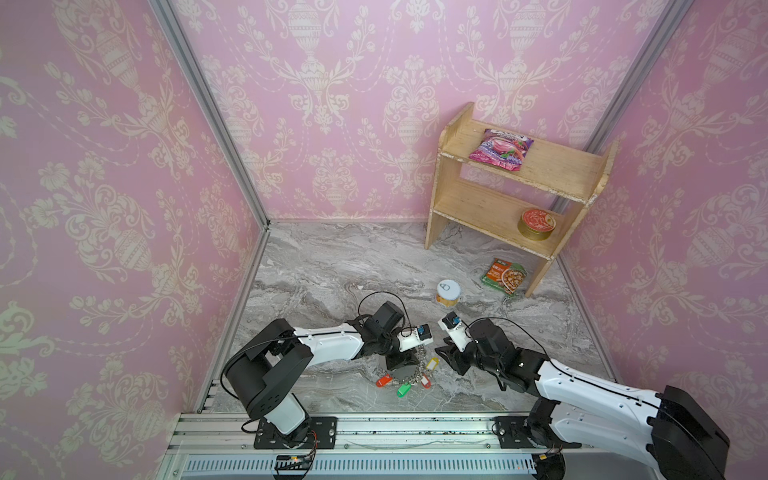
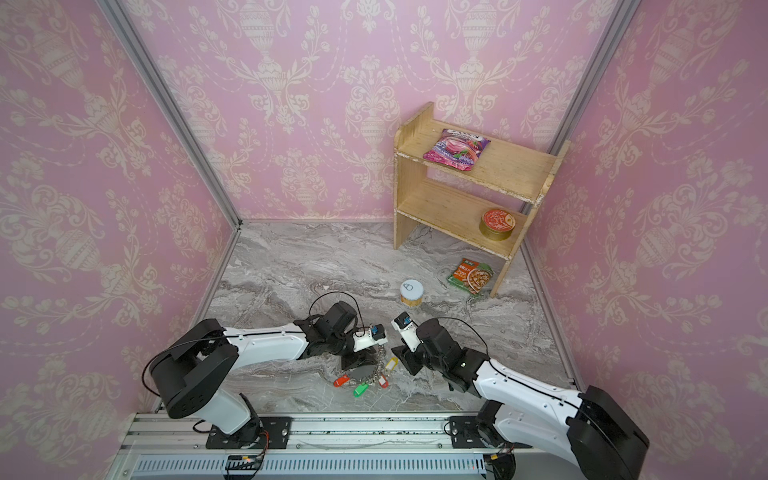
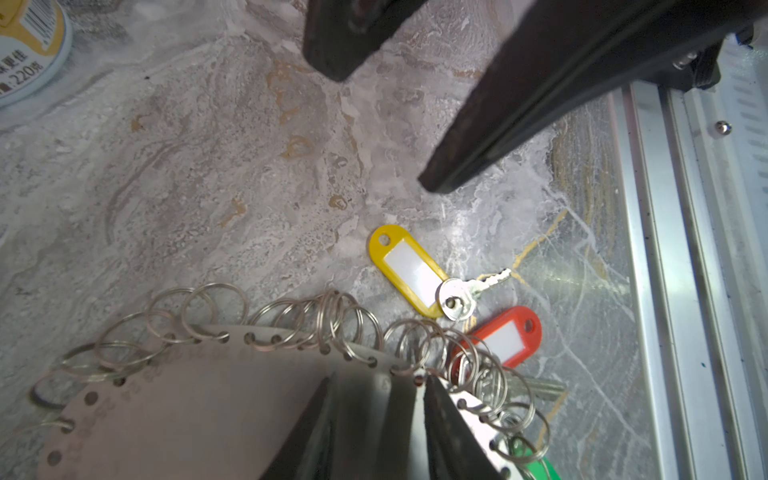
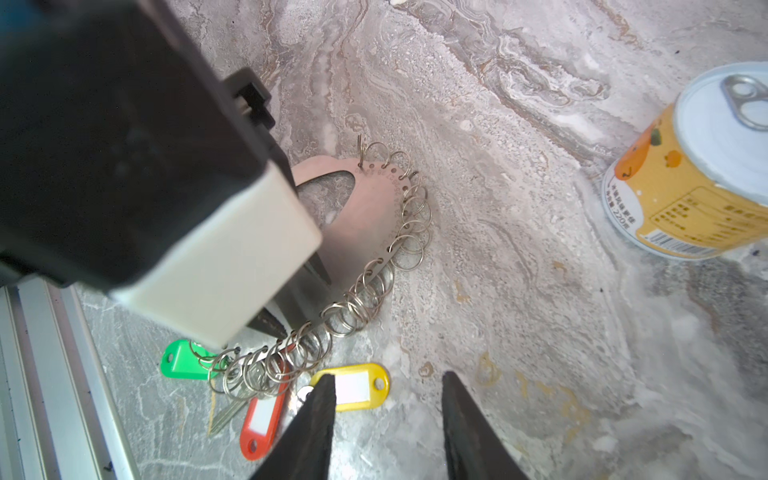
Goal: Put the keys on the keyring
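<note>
We count one keyring point(image 4: 374, 224) flat on the marble point(image 1: 332, 270) between the arms. It's got four tags point(image 3: 409, 270) (red, orange, yellow, green), and two silver keys point(image 3: 457, 299) sit by its rings. One can point(image 4: 685, 187) reads "220克". Left gripper point(image 3: 376, 380) and right gripper point(image 4: 388, 376) are both spread.

Your left arm point(image 1: 324, 345) stretches in from lower left and your right arm point(image 1: 582, 386) from lower right. Both are held low, wrists nearly meeting at lower centre in both top views. Left gripper point(image 1: 400, 362) points down, jaws parted. Right gripper point(image 1: 446, 357), just beside it, tilts down, jaws spread too.
</note>
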